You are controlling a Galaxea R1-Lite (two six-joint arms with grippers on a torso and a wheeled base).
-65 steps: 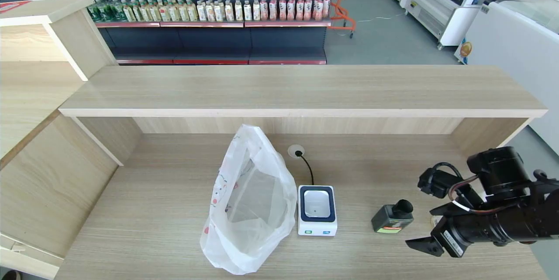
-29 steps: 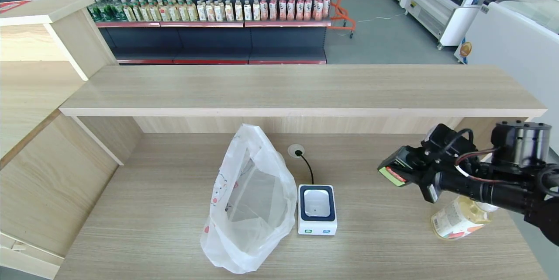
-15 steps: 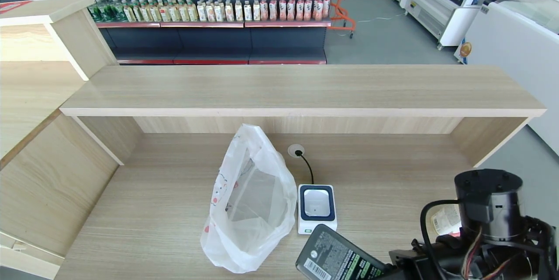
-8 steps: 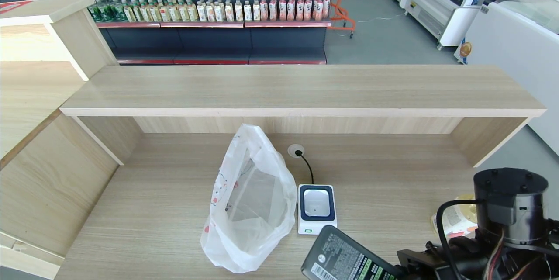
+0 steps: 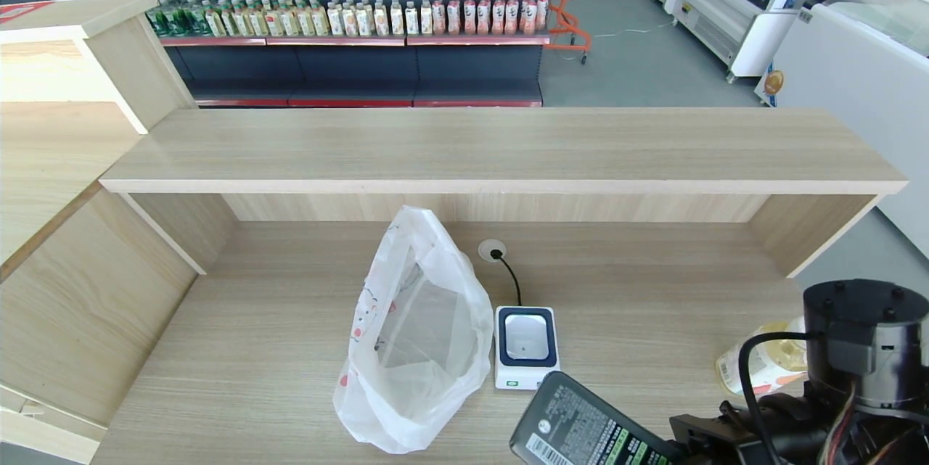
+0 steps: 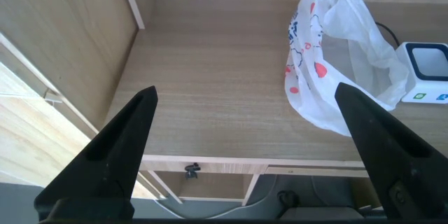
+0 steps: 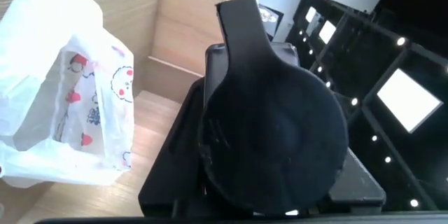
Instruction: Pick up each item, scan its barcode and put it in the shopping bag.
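My right gripper (image 5: 686, 439) is shut on a dark grey bottle (image 5: 580, 430), held tilted over the counter's front edge just right of the scanner (image 5: 526, 346). The bottle's printed label and barcode face up. In the right wrist view its black cap (image 7: 273, 136) sits close to the camera, with one finger (image 7: 241, 21) beside it. The white shopping bag (image 5: 414, 349) stands open left of the scanner, also seen as the bag (image 6: 336, 63) and the bag (image 7: 63, 112). My left gripper (image 6: 245, 154) hangs open and empty above the counter's left front.
A yellowish bottle (image 5: 762, 365) lies on the counter at the far right, partly behind my right arm. The scanner's cable (image 5: 510, 278) runs back to a hole in the counter. A raised wooden ledge (image 5: 501, 149) borders the back and a side panel (image 5: 87, 305) the left.
The right gripper took the dark bottle off the counter, lifted it, then swung it down to the front by the scanner. Over the last second it drifted slightly right.
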